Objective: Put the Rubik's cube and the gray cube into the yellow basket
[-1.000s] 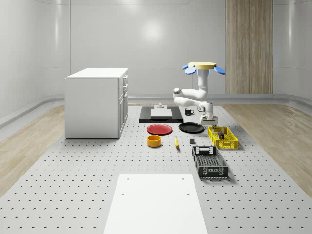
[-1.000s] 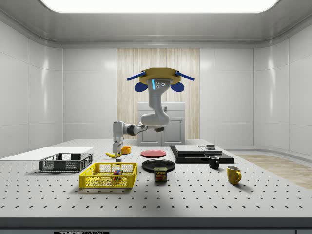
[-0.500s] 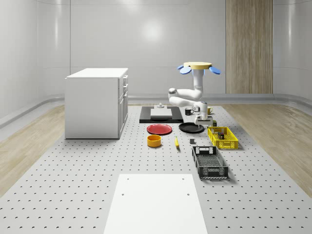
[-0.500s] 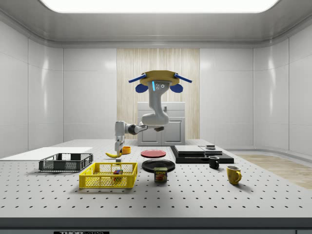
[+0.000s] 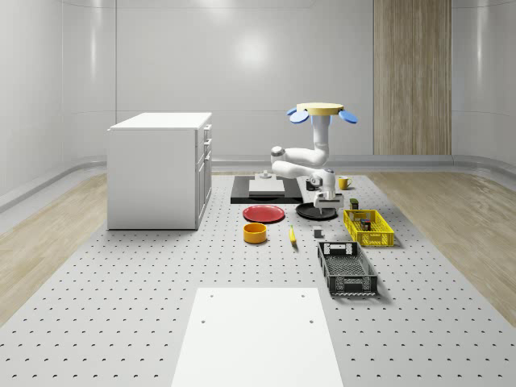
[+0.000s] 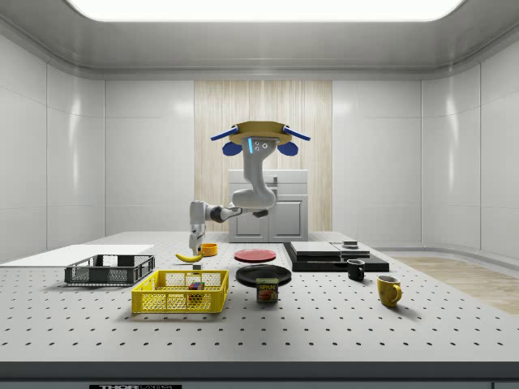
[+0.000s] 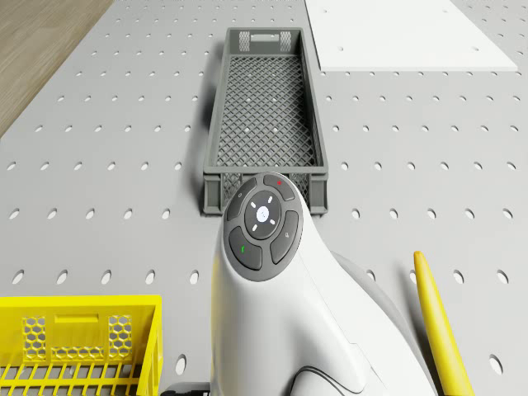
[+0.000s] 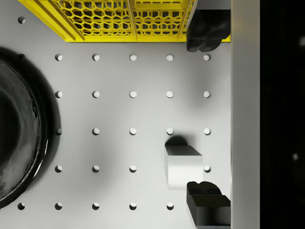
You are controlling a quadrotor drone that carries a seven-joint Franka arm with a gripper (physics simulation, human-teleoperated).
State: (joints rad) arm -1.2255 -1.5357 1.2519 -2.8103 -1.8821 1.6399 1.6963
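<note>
The yellow basket (image 5: 368, 227) stands on the table's right part, with the Rubik's cube (image 6: 195, 286) inside it. The small gray cube (image 5: 318, 235) sits on the table between the basket and the banana (image 5: 292, 235). The drone (image 5: 322, 109) hovers over the black plate (image 5: 316, 211), its arm bent down. My gripper (image 5: 325, 203) hangs above the table between the black plate and the basket. In the wrist view my gripper (image 8: 206, 117) is open and empty. The gray cube (image 8: 183, 165) lies below, just beside one fingertip (image 8: 207, 205). The basket's long side wall (image 8: 124, 19) is near the other fingertip.
A black crate (image 5: 347, 268) lies in front of the basket. A red plate (image 5: 264, 214), an orange bowl (image 5: 255, 233), a black tray (image 5: 266, 187) and a white cabinet (image 5: 160, 169) stand to the whole-scene view's left. A can (image 6: 268, 290) and mugs (image 6: 388, 289) sit behind the basket.
The drone and arm have shifted to the whole-scene view's left, carrying the gripper from over the basket's far end to above the table near the gray cube.
</note>
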